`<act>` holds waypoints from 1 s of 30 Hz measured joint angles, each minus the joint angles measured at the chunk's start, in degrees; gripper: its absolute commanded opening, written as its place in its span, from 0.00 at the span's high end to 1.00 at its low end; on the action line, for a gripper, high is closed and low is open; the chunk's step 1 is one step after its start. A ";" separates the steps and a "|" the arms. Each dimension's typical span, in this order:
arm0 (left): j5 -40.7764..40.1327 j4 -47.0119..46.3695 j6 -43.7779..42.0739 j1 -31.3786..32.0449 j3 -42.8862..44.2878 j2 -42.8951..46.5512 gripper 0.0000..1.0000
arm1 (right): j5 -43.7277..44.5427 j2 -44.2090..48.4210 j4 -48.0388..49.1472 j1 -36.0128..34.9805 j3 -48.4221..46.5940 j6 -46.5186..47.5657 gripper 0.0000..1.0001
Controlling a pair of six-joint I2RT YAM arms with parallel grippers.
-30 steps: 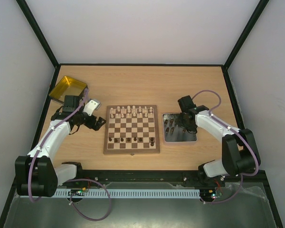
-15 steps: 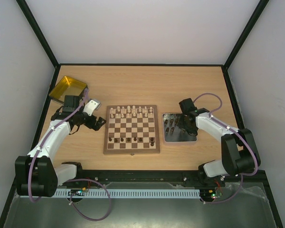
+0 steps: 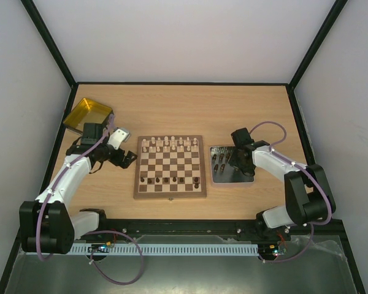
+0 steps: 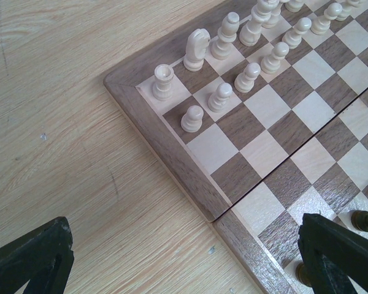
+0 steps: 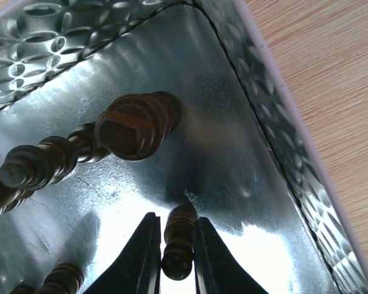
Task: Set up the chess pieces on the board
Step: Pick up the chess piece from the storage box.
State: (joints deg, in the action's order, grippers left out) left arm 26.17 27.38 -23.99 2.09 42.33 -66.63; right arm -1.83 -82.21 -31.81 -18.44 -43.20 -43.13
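The board [image 3: 170, 195] lies mid-table, with pale chess pieces [image 3: 168, 144] along its far rows and a few dark ones [image 3: 165, 180] in the near row. My left gripper [image 3: 127, 158] hangs open beside the board's left edge [image 4: 172, 147], nothing between its fingers [image 4: 184, 236]; pale pawns [image 4: 192, 118] stand ahead of it. My right gripper [image 3: 236, 160] is down inside the grey tray [image 3: 233, 181]. In the right wrist view its fingers [image 5: 175, 217] press both sides of a small dark chess piece [image 5: 178, 257] standing on the tray floor.
More dark pieces [image 5: 135, 125] lie in the grey tray, close to the left of the held one; the tray's dimpled wall [image 5: 276, 122] rises on the right. A yellow translucent tray [image 3: 88, 113] sits at the far left of the table.
The right gripper has shifted slightly nearer inside the grey tray and its fingers have narrowed onto the dark piece. The left arm has not moved.
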 measured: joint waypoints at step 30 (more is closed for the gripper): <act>-0.09 0.02 0.00 0.26 0.00 0.00 0.00 | -0.13 11.15 -7.21 -18.18 -9.55 -3.39 0.96</act>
State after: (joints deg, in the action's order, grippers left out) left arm 26.09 27.40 -23.99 2.35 42.33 -66.63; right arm -1.96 -71.07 -39.03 -36.62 -52.75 -46.52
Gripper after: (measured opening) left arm 0.996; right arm 0.051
